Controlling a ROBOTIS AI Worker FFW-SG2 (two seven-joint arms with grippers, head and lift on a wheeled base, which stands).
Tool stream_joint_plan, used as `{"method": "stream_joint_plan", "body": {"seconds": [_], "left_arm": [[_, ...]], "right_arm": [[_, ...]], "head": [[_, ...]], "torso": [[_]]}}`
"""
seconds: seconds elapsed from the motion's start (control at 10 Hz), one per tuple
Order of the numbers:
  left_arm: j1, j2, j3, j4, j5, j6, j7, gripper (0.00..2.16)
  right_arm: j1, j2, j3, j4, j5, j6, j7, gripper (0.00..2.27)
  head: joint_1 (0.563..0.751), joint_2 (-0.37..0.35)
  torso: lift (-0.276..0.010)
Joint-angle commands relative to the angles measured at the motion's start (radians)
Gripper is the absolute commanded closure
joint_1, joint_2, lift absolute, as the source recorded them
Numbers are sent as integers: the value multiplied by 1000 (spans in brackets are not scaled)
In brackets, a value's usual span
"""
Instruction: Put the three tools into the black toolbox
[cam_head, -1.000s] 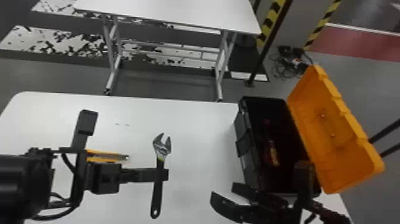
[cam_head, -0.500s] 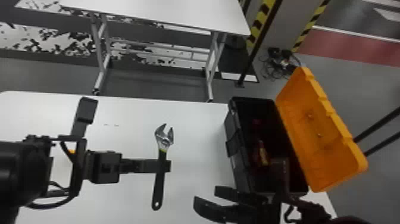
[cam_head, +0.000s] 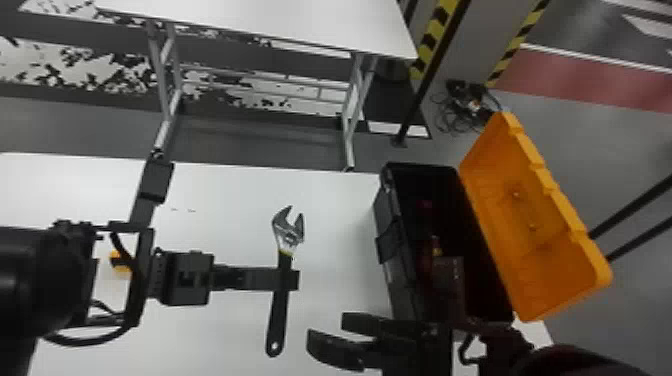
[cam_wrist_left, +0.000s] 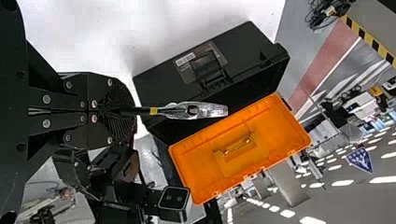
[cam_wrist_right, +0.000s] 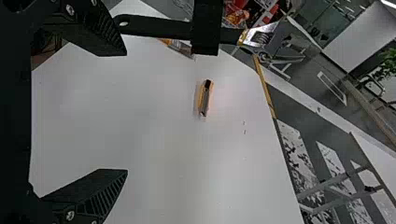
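in left gripper (cam_head: 293, 280), metal-headed wrench (cam_head: 288, 237)

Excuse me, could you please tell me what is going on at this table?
The robot is working on putting tools into a black toolbox, whose orange lid stands open. Its left end effector grips an adjustable wrench by the handle, outside the box. The right end effector is open and empty, near the toolbox. A utility knife lies on the table, and something reddish, too dark to identify, is inside the toolbox.
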Motion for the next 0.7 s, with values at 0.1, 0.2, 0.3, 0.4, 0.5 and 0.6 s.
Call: {"method": "stream_joint_plan", "body": {"seconds": [0.1, 0.2, 0.3, 0.4, 0.5, 0.6], "left_arm": [[-1, 3, -9, 3, 0, 1, -5, 1710], [-1, 4, -8, 9, 2, 1, -11, 1710], [-1, 4, -9, 15, 0, -2, -14, 1710], [-1, 4, -12, 17, -1, -2, -15, 1710], [2, 6, -15, 17, -1, 1, -18, 1710], [8, 7, -19, 11, -3, 1, -18, 1710]], "right_arm": [[-24, 1, 12, 0, -11, 50, 2, 110], [-30, -1, 9, -1, -17, 75, 12, 110], [-35, -4, 0, -3, -39, 93, 14, 113], [-35, -4, -6, -9, -49, 109, 23, 113], [-33, -4, -17, -13, -72, 121, 26, 113], [-40, -4, -31, -13, -101, 142, 31, 113]], "head": [[695, -240], [695, -237], [695, -233], [695, -233], [695, -233], [695, -233]], "torso": [[-51], [-51], [-51], [-51], [-51], [-51]]}}
